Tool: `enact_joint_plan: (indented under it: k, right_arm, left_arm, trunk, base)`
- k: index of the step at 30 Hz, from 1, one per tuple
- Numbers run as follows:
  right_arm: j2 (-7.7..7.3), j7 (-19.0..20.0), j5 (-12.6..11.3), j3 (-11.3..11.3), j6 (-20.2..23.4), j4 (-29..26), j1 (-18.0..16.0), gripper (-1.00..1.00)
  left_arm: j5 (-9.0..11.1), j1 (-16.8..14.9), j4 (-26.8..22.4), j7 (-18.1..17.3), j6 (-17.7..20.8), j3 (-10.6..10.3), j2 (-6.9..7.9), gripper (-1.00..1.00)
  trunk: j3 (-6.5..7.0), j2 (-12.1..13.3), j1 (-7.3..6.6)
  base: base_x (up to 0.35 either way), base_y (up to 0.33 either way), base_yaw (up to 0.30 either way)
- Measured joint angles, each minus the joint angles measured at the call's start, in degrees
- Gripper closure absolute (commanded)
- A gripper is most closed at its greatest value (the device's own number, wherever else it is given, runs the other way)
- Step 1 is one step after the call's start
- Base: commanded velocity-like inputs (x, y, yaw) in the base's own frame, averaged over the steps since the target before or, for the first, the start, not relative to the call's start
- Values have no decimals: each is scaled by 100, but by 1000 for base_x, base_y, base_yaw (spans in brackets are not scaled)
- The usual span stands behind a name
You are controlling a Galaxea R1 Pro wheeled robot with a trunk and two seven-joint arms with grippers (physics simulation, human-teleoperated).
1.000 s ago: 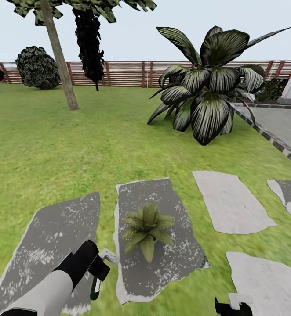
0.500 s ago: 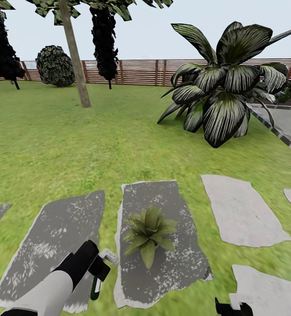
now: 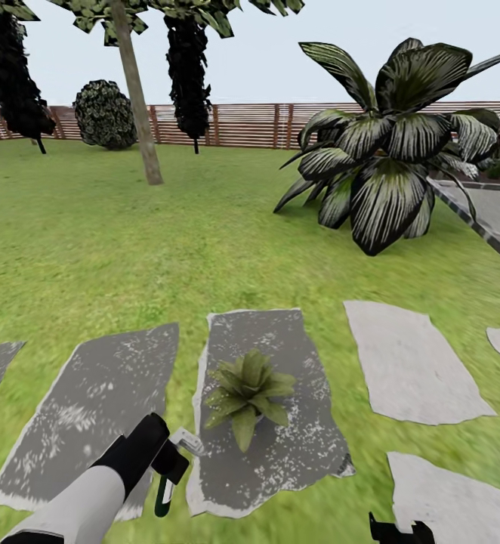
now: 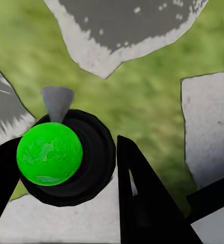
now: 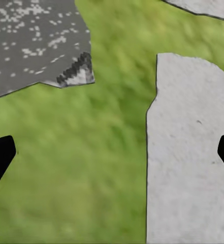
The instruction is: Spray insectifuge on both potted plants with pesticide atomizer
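The pesticide atomizer (image 3: 165, 495) is clamped in the left tool (image 3: 171, 461), low at 7 o'clock in the head view, its long axis hanging downward. The potted plant (image 3: 247, 393) is seen on a dark paving slab (image 3: 280, 453), toward 2 o'clock from that tool and nearer the left arm. The right tool (image 5: 112, 152) is held apart and empty over the lawn (image 5: 106, 168).

Green grass lawn (image 3: 91, 249), flat grey stone paving slabs (image 3: 412, 363) set into it, one small green-leaved potted plant (image 3: 247, 393) stood on the speckled middle slab (image 3: 280, 446), big dark-leaved shrub (image 3: 386, 143) rooted further back
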Motion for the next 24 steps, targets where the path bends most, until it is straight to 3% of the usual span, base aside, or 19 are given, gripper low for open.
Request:
enact_joint_plan:
  k: [6,10,13,15,18,24]
  right_arm:
    - [-6,-1,0,1,0,0,2,-100]
    - [-7,5,0,0,0,1,2,-100]
    - [-13,7,0,0,0,1,1,-100]
    - [-15,8,0,0,0,1,1,-100]
    - [-12,9,0,1,0,1,1,-100]
    - [5,8,0,6,-1,-5,0,-100]
  left_arm:
    - [-11,-70,2,-67,221,-39,26,100]
    - [-60,-386,4,-695,500,-70,29,100]
    - [-234,-626,9,-1013,680,-86,18,100]
    - [-395,-673,-2,-1067,842,-89,2,100]
    - [-478,-653,-5,-1084,893,-103,17,100]
    - [-500,-625,1,-1096,911,-106,47,100]
  trunk:
    - [0,0,0]
    - [0,0,0]
    - [0,0,0]
    - [0,0,0]
    - [0,0,0]
    - [0,0,-1]
  base:
    - [-2,-1,44]
    - [0,0,1]
    - [0,0,0]
    - [0,0,0]
    - [0,0,0]
    - [18,-70,142]
